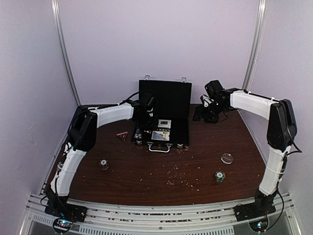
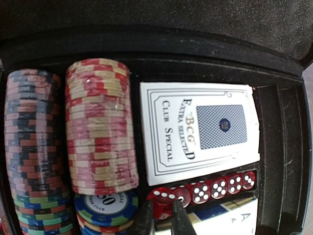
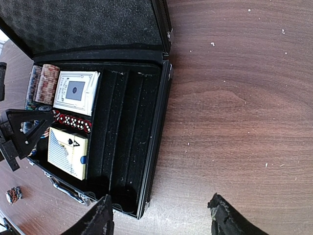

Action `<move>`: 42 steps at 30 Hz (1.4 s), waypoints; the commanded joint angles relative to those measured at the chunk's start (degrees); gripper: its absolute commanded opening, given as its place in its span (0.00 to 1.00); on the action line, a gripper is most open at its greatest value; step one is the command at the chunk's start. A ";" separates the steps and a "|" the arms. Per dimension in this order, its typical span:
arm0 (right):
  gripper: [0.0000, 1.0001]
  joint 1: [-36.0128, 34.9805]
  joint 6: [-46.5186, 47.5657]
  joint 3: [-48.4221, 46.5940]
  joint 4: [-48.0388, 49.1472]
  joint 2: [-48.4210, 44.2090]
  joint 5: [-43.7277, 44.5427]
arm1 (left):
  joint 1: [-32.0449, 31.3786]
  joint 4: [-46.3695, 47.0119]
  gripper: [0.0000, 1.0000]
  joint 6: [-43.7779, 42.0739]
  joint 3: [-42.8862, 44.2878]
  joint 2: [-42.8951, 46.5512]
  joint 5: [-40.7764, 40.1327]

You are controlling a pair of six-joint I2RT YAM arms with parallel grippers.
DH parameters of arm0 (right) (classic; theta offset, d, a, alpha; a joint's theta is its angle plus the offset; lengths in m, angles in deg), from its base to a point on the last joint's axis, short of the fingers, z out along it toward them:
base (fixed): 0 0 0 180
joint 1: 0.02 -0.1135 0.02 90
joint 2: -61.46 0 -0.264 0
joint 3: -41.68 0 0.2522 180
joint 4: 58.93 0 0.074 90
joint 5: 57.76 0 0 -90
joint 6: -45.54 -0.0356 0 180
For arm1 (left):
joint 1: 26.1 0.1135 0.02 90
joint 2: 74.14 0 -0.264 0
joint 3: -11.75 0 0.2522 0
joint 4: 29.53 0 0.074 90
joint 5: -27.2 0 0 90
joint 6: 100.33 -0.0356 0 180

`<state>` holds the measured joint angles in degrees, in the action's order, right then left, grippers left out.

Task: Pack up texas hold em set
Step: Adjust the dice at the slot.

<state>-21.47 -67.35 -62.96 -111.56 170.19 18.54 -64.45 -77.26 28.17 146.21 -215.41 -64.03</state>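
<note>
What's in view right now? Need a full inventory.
case: 1, black with silver trim, open, back centre of table
chip rows: 2, red/cream and dark mixed, left slots of case
white card box: 1, case middle
ace-faced deck: 1, case middle, other side of the dice
red dice: 1 row, count unclear, between the decks
chip stacks: 2, one dark at table front-left, one green at front-right
clear disc: 1, table right
red triangular item: 1, left of case, unidentified
crumbs: scattered, pale, table front
table: 1, dark brown wood
left pincer: black, closed around the end die
right pincer: black, open, empty, over table beside case
</note>
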 commanded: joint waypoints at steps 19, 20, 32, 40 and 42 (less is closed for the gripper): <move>0.67 0.53 -0.01 -2.03 -0.59 0.70 -0.09 | 0.36 -5.58 0.06 0.97 0.53 -0.38 -9.94; 0.67 0.53 -0.04 -2.03 -0.55 0.70 -0.10 | 0.32 -6.09 0.08 0.59 0.58 0.12 -10.97; 0.68 0.53 -0.13 -1.72 -0.67 0.50 -0.28 | 0.28 -5.70 0.20 0.99 0.42 4.08 -12.89; 0.68 0.53 -0.13 -1.67 -0.52 0.28 0.06 | 0.14 0.66 0.23 0.66 -0.55 8.27 -11.92; 0.68 0.53 -0.13 -1.76 -0.50 0.19 0.20 | 0.19 1.38 0.24 -0.04 -0.60 9.57 -12.16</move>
<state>-21.45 -67.35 -63.70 -111.91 170.45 18.52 -64.62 -80.13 29.00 145.95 -211.34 -74.81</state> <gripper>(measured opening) 0.676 0.232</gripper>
